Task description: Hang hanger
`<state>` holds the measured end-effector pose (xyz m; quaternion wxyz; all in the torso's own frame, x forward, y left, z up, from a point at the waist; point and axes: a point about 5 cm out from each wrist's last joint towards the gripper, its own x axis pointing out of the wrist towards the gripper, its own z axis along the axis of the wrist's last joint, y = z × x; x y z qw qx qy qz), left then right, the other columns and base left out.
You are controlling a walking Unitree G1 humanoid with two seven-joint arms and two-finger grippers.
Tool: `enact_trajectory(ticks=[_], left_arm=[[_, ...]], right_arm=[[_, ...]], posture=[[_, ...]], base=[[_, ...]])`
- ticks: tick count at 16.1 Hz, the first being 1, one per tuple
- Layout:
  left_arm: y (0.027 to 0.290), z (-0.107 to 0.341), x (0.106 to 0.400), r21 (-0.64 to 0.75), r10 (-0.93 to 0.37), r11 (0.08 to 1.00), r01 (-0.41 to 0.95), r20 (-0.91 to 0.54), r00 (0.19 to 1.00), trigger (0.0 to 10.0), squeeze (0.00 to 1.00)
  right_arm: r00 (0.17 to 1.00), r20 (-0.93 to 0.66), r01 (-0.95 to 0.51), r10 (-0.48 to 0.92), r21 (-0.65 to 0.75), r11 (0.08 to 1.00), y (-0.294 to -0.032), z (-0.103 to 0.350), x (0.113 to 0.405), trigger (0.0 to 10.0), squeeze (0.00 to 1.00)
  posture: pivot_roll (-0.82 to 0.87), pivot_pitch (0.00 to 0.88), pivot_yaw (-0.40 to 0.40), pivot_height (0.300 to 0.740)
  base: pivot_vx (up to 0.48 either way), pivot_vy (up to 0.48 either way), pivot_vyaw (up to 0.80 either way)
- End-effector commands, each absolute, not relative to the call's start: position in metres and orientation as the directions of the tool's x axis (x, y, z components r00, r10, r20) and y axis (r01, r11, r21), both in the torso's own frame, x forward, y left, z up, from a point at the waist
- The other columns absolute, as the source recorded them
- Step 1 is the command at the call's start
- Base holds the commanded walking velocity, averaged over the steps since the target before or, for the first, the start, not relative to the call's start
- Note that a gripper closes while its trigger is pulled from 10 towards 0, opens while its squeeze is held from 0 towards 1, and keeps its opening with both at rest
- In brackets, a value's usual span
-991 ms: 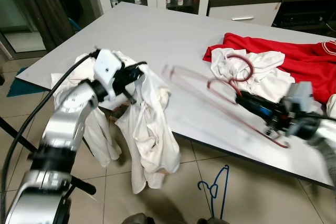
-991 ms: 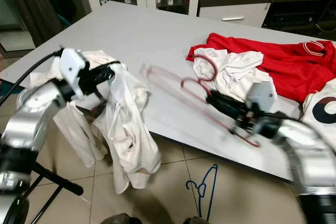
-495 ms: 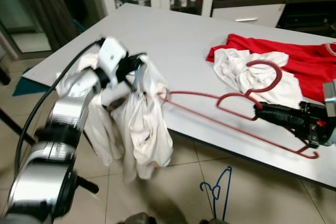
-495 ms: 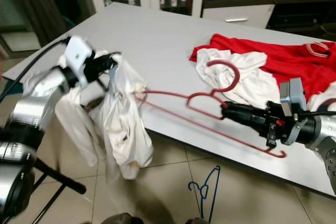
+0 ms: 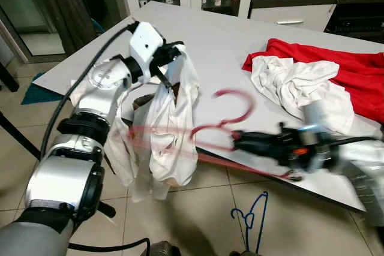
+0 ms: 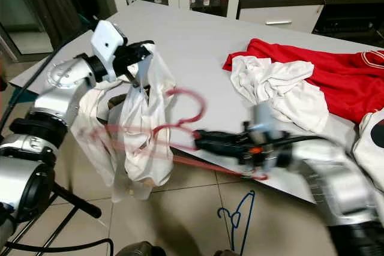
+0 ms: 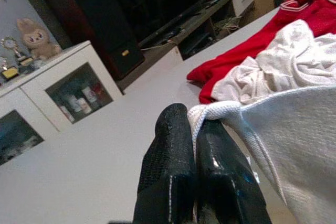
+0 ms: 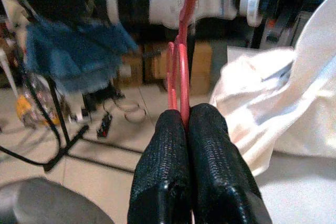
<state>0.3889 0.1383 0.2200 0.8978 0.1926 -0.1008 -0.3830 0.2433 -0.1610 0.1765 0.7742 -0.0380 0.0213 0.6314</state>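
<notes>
— Hanger [image 5: 225, 125], red wire, where is it?
— Over the near edge of the table [image 5: 210, 40], blurred, hook up, with one end passing in front of the white garment [image 5: 171, 130]. The right gripper [image 5: 239, 142] holds it; in the right wrist view its 2 fingers [image 8: 173, 182] are pressed together on the red wire.
— How does that arm lie?
— The right arm comes in low from the right, stretched almost level toward the left, fingers pointing at the garment.
— And the left gripper [image 6: 139, 58]?
— The left arm is raised and bent at the elbow, its gripper above the table's left corner. Its 2 fingers [image 7: 176, 166] pinch the garment's hem, and the cloth hangs down past the table edge toward the floor.
— Anything else around?
— A red shirt [image 5: 336, 67] and a white cloth [image 5: 300, 85] heaped on the table's far right, and a blue hanger [image 5: 249, 223] on the floor tiles.
</notes>
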Motion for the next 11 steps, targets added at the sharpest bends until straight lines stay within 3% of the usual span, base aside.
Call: enact_trajectory(ticks=[1, 3, 8, 11], left_arm=[[0.134, 0.233, 0.390, 0.456, -0.738, 0.622, 0.636, 0.070, 0.672, 10.0, 0.00], [0.131, 0.234, 0.390, 0.459, -0.745, 0.618, 0.638, 0.084, 0.662, 10.0, 0.00], [0.117, 0.264, 0.388, 0.507, -0.775, 0.607, 0.612, 0.205, 0.598, 10.0, 0.00], [0.112, 0.270, 0.385, 0.526, -0.786, 0.598, 0.604, 0.237, 0.571, 10.0, 0.00]], right_arm=[[0.255, -0.153, -0.966, 0.955, -0.092, 0.243, -0.156, 0.171, 0.251, 10.0, 0.00], [0.312, -0.231, -0.948, 0.921, -0.136, 0.287, -0.151, 0.159, 0.259, 10.0, 0.00], [0.617, -0.293, -0.786, 0.730, -0.287, 0.548, -0.144, 0.154, 0.309, 10.0, 0.00], [0.705, -0.305, -0.708, 0.640, -0.345, 0.616, -0.150, 0.151, 0.322, 10.0, 0.00]], posture=[[-0.07, 0.000, 0.073, 0.740], [-0.07, 0.000, 0.069, 0.740], [-0.06, 0.000, 0.060, 0.740], [-0.05, 0.000, 0.058, 0.740]], base=[[0.000, 0.000, 0.00], [0.000, 0.000, 0.00], [0.000, 0.000, 0.00], [0.000, 0.000, 0.00]])
